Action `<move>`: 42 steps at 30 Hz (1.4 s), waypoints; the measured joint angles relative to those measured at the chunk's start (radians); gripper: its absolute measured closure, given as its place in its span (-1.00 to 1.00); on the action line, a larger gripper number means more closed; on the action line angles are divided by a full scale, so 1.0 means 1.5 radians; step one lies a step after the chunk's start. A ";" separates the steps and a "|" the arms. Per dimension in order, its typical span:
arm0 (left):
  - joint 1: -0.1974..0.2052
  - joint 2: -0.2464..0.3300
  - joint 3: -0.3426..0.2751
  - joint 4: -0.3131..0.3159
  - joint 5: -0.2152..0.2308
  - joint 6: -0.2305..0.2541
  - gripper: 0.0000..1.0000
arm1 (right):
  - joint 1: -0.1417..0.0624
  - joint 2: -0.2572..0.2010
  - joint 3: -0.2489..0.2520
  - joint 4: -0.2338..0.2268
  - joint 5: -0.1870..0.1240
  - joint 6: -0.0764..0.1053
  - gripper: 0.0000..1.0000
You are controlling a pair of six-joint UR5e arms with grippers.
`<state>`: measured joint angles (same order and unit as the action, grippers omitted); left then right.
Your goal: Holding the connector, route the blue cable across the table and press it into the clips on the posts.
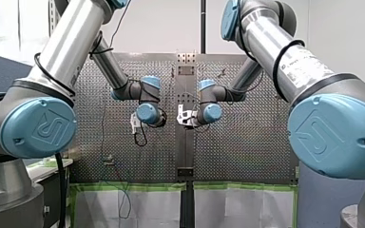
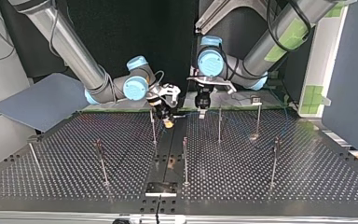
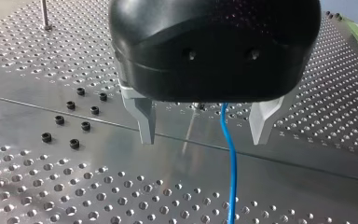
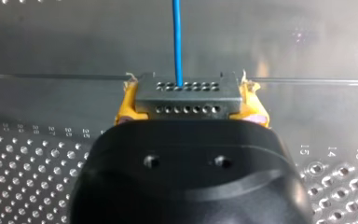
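In the top view the perforated tabletop [image 2: 307, 177] carries a near row of thin upright posts [image 2: 185, 161]. A further row stands behind them, and the right-hand post of that row is topped by a small clip [image 2: 256, 99].

Just beyond the further row, near the middle of the far edge, both grippers hang low over the tabletop, close together but apart.

My right gripper [image 2: 168, 122], at this view's left, is tilted toward the middle, with a yellow pad showing beside a far post. Its wrist view shows the yellow-padded fingers [image 4: 129, 100] closed on a grey connector [image 4: 186, 95] with rows of small holes. The blue cable [image 4: 177, 37] leaves the connector and runs straight ahead, away from the gripper, over a plain metal strip.

My left gripper [image 2: 202, 112], at the top view's right, points straight down. In its wrist view the two metal fingers [image 3: 145, 123] stand wide apart and hold nothing. The blue cable passes between them, touching neither as far as I can see. A cluster of black bolts [image 3: 74, 116] sits in the tabletop beside that gripper.
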<state>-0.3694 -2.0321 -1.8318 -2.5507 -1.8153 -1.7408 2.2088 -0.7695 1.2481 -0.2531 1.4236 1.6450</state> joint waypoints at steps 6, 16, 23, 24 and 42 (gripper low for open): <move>0.003 -0.007 0.004 0.017 0.003 -0.003 -1.00 | 0.000 0.000 0.000 0.000 0.000 0.000 1.00; 0.013 -0.051 0.051 0.028 -0.014 -0.018 -1.00 | 0.002 0.000 0.000 0.001 0.000 0.000 1.00; 0.021 -0.066 0.080 0.015 -0.023 -0.016 -1.00 | 0.002 0.000 0.000 0.001 -0.001 0.000 1.00; 0.021 -0.066 0.082 0.011 -0.024 -0.012 -1.00 | 0.002 0.000 0.000 0.001 -0.001 0.000 1.00; 0.013 -0.066 0.083 -0.028 -0.064 0.031 0.83 | 0.003 0.000 -0.002 0.002 -0.001 0.001 1.00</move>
<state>-0.3493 -2.1313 -1.7070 -2.5922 -1.9113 -1.6950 2.2132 -0.7698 1.2450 -0.2507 1.4223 1.6458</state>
